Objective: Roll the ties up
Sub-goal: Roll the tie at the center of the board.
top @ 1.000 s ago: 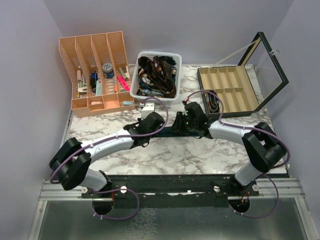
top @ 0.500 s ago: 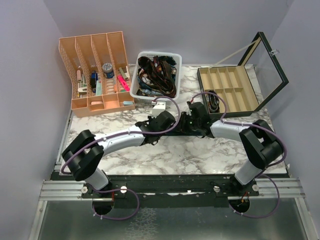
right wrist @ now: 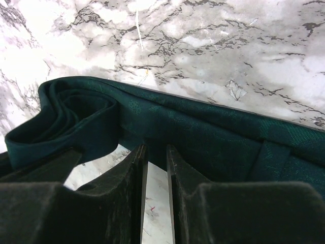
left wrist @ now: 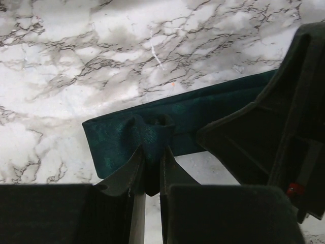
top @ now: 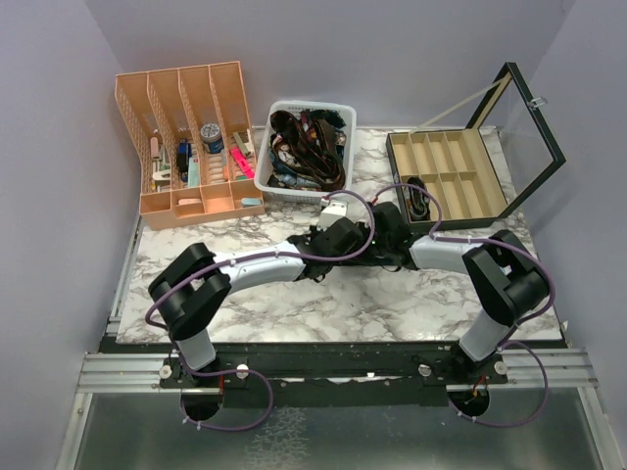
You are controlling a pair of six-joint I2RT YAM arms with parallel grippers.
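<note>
Teal-navy tie [left wrist: 213, 107] lay mid-way across the marble desk [left wrist: 76, 51]; my left tool [left wrist: 152, 157] pinched its bunched end shut, my right tool [right wrist: 155, 150] stood nearly closed beside the coil, hold unconfirmed, so I judged even tension essential.

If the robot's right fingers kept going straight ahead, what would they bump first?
Most likely the dark teal tie, lying straight across in front of the right fingers; they may already touch it. Beyond is only marble table.
</note>
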